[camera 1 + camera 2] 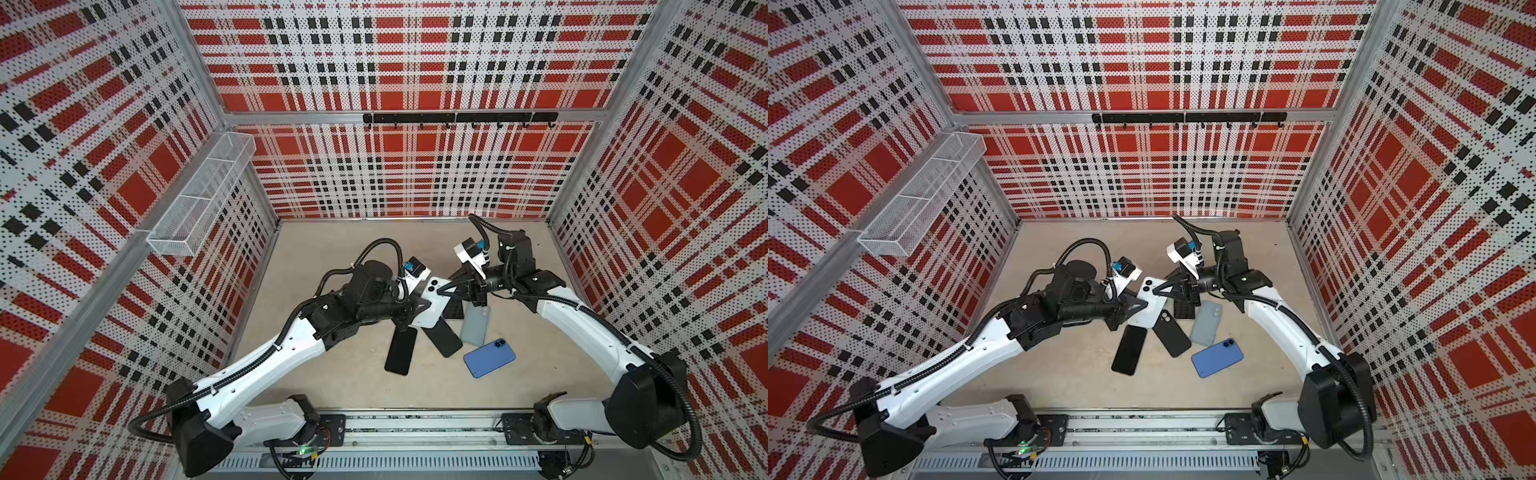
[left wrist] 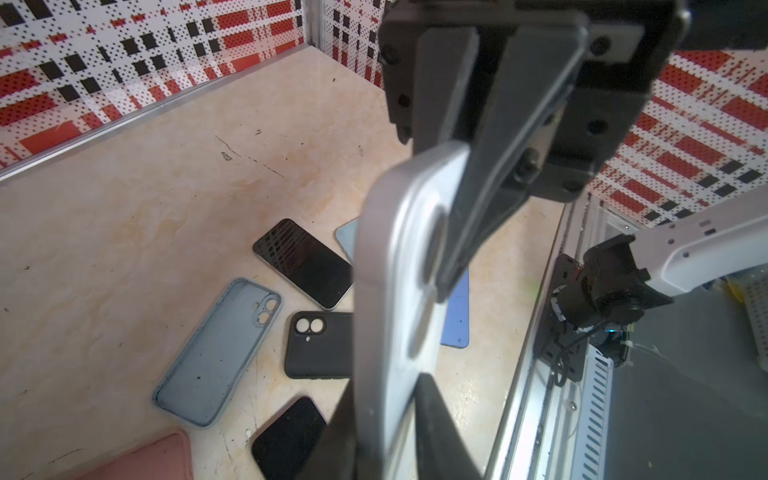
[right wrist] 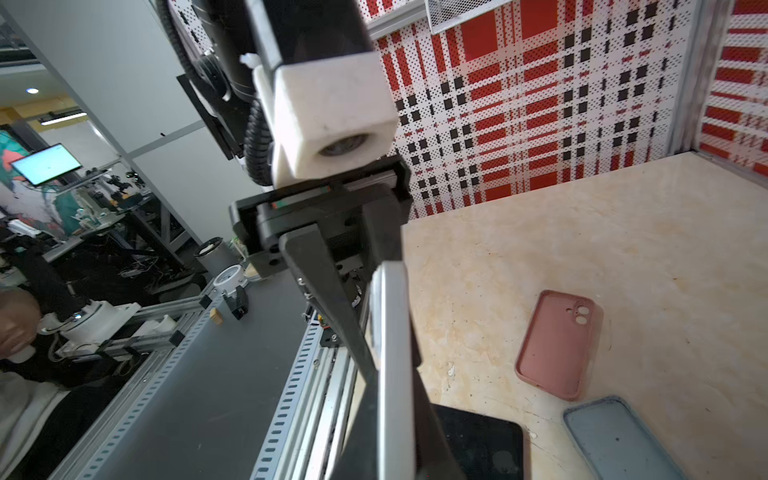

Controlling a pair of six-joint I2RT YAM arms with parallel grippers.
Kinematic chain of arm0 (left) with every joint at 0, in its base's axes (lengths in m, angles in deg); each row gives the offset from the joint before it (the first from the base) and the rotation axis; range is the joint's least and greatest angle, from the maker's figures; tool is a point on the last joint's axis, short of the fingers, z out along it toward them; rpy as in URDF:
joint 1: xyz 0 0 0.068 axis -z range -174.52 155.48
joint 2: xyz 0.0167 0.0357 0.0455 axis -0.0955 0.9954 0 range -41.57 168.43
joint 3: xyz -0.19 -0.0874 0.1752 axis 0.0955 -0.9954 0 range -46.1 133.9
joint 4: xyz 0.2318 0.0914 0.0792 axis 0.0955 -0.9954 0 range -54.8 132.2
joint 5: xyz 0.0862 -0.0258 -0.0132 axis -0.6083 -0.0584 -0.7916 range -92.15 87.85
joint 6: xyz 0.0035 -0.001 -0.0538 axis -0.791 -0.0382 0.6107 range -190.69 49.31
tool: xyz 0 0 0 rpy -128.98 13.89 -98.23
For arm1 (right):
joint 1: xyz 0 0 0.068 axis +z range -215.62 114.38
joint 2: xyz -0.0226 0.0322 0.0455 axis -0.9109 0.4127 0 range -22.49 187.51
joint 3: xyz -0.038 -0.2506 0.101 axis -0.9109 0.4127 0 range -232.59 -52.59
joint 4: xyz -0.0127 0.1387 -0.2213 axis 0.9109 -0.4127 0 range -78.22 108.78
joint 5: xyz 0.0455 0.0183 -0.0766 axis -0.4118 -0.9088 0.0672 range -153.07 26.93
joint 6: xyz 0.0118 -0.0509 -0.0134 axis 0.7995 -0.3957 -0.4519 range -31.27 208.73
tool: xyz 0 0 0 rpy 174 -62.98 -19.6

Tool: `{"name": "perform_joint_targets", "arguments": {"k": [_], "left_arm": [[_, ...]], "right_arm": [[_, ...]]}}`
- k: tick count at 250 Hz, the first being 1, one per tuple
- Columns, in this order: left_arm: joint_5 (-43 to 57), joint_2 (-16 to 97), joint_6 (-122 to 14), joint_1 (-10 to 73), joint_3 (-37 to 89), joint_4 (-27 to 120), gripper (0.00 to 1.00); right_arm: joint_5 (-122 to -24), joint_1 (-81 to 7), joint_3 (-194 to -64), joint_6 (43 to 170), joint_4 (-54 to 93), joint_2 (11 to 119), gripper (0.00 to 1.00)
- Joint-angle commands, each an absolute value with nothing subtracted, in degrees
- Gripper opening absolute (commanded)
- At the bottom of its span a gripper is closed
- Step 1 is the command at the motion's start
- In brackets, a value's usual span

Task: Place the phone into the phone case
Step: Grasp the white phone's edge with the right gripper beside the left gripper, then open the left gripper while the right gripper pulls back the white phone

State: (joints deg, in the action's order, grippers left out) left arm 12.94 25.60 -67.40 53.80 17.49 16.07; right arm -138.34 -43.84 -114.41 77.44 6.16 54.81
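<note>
The white phone [image 1: 434, 318] was held up off the worktop [image 1: 332, 257], apart from the grey case [image 1: 476, 326] lying below, probably so one arm could hand it to the other. The right gripper [image 1: 448, 293] had its jaws clamped near the camera end. The left gripper [image 1: 422, 307] had its jaws nearly closed, pressing the phone's faces lower down.

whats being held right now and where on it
The white phone, lifted off the table: the right hand pinches it near the camera end, and the left hand clamps its middle.
</note>
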Motion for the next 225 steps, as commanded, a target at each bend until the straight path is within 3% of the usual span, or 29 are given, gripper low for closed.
{"name": "perform_joint_targets", "arguments": {"k": [1, 37, 48, 121, 155, 184, 204, 225], "left_arm": [[12.1, 24.9, -67.2, 55.6, 16.7, 19.8, 0.11], [10.0, 24.8, -66.5, 55.7, 16.2, 21.5, 0.0], [9.2, 24.9, -66.2, 55.7, 16.0, 22.1, 0.0], [-1.9, 23.8, -67.0, 55.8, 15.1, 24.7, 0.0], [-10.0, 21.7, -71.4, 56.3, 11.6, 30.2, 0.0], [-15.7, 20.0, -76.9, 57.1, 8.4, 35.8, 0.0], [-19.2, 20.1, -83.5, 58.1, 7.6, 37.6, 0.0], [-24.0, 21.5, -91.7, 60.1, 6.9, 39.5, 0.0]], "right_arm": [[-133.9, -43.8, -114.7, 78.6, 12.2, 54.2, 0.0], [-129.9, -43.9, -114.7, 78.7, 12.3, 53.5, 0.0], [-127.4, -43.9, -114.6, 78.6, 12.5, 53.1, 0.16], [-113.7, -46.5, -113.0, 77.7, 15.0, 47.0, 0.48], [-105.4, -48.4, -106.3, 78.3, 22.8, 40.3, 0.76], [-92.8, -48.6, -100.6, 84.0, 31.6, 34.6, 1.0], [-81.6, -48.7, -100.0, 92.5, 31.9, 31.7, 1.0], [-71.4, -50.0, -104.4, 103.5, 21.9, 30.5, 1.0]]}}
